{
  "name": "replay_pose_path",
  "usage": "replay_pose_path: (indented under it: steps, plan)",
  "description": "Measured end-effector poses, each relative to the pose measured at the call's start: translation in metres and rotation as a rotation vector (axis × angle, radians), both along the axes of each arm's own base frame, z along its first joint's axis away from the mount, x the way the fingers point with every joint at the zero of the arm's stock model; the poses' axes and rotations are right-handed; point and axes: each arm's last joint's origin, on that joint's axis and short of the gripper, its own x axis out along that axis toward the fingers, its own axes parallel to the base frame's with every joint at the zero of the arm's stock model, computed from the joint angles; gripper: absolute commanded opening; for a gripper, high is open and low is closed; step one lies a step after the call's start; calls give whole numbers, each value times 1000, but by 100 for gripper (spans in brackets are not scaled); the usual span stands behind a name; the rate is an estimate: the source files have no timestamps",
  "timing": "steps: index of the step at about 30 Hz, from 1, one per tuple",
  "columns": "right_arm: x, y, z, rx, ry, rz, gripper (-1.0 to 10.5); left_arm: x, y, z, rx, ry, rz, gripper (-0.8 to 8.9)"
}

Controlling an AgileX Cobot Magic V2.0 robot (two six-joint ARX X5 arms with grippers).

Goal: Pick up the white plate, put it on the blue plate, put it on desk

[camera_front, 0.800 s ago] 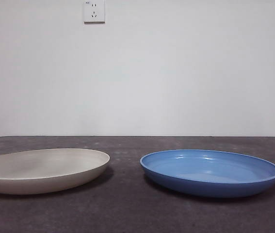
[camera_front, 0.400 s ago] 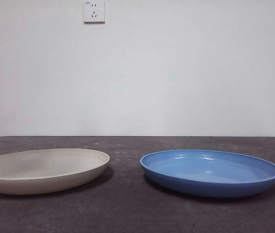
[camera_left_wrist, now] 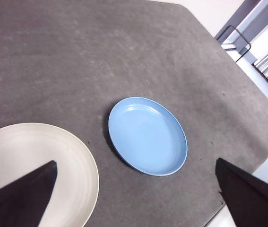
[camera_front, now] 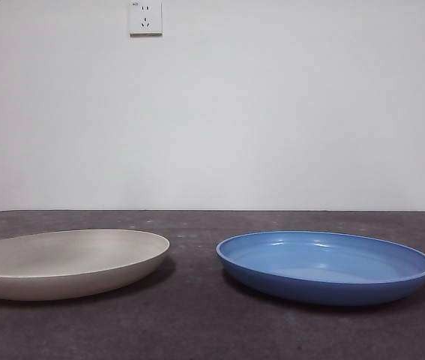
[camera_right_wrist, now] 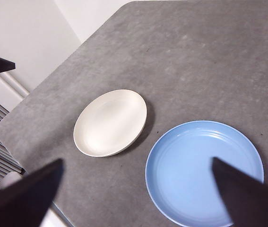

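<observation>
The white plate (camera_front: 66,262) lies flat at the left of the dark surface (camera_front: 197,315); the blue plate (camera_front: 324,266) sits to its right, near but apart (a strip of bare surface shows between their rims); the left pincer (camera_left_wrist: 134,198) hangs high above the two plates, jaws spread wide and holding nothing; the right pincer (camera_right_wrist: 134,198) likewise hangs high, wide open and empty.
</observation>
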Motion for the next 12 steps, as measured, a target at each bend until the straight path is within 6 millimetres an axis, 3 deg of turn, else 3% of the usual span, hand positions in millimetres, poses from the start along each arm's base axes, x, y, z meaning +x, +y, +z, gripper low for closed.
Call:
replay_pose_path:
  steps: [12]
  plan:
    - [0, 0, 0, -1, -1, 1, 589, 0, 1, -1, -10, 23, 15, 655]
